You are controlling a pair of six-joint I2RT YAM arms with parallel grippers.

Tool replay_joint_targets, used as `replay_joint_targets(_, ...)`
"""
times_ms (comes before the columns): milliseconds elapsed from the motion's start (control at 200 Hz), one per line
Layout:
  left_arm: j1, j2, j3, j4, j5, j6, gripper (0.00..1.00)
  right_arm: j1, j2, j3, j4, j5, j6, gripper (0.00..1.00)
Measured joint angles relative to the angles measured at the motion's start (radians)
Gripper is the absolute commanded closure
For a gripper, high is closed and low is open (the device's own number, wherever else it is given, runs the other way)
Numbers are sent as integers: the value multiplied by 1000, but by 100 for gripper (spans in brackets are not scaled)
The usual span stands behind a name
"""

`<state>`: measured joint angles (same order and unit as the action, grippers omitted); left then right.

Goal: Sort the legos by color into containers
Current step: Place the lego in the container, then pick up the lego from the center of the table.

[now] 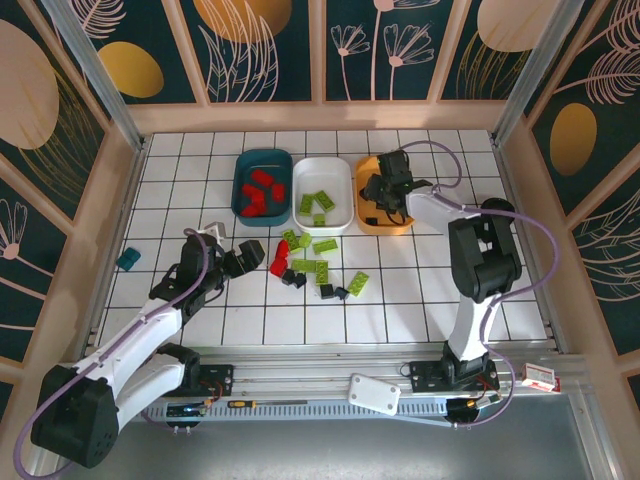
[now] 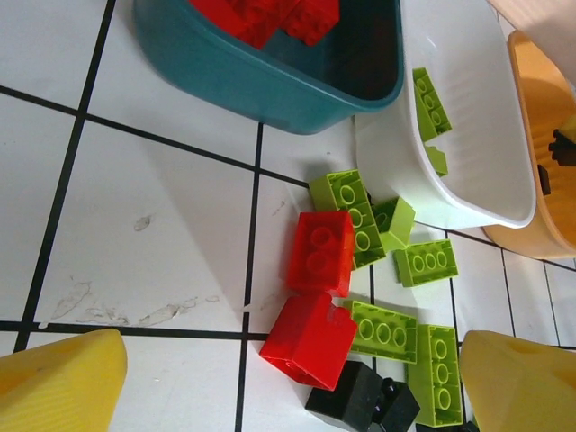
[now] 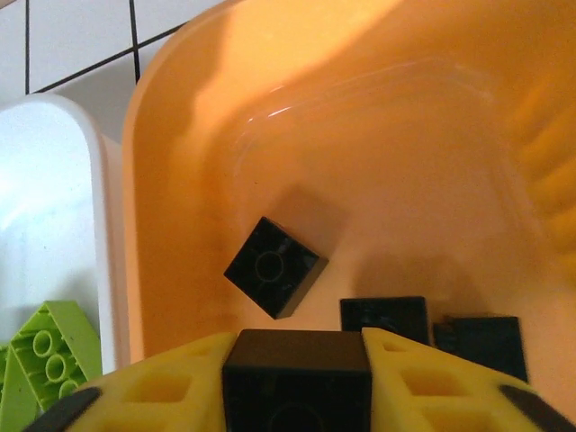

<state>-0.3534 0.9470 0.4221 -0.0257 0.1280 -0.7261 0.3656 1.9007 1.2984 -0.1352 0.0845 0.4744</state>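
My right gripper [image 3: 297,382] hangs over the orange tray [image 3: 180,135], shut on a black lego [image 3: 297,369]; three more black legos [image 3: 274,265] lie on the tray floor. From above, that gripper [image 1: 390,190] sits over the orange tray [image 1: 366,216]. My left gripper [image 2: 288,396] stands open just left of the loose pile, a red lego [image 2: 310,337] lying beyond its yellow fingers [image 2: 58,382]. Around it lie another red lego [image 2: 320,252], lime green legos [image 2: 385,331] and black ones [image 2: 355,396]. The dark teal tray [image 1: 244,166] holds red legos [image 1: 262,190]; the white tray [image 1: 322,165] holds green legos [image 1: 320,203].
A lone teal block [image 1: 128,260] lies at the far left of the tiled table. Wooden walls fence the table on three sides. Open tiles lie left of the pile and along the front edge.
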Motion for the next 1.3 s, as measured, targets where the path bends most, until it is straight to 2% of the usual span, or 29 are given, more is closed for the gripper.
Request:
replay_joint_targets(125, -27, 24, 0, 0, -6, 4, 11, 2, 11, 21, -3, -16, -2, 39)
replay_joint_targets(360, -198, 154, 15, 4, -79, 18, 22, 32, -90, -44, 7, -23, 2, 38)
replay_joint_targets(676, -251, 336, 107, 49, -165, 51, 23, 74, -248, -186, 42, -26, 3, 38)
replay_joint_targets(976, -294, 535, 213, 99, -222, 106, 43, 74, -309, -270, 58, -29, 6, 37)
replay_joint_targets(1136, -300, 566, 213, 85, -262, 114, 52, 74, -336, -294, 60, -30, 6, 37)
replay_joint_targets(1221, -301, 566, 212, 81, -288, 113, 53, 72, -347, -300, 61, -29, 6, 37)
replay_joint_targets(1301, -301, 566, 203, 78, -304, 112, 47, 72, -349, -300, 69, -30, 6, 37)
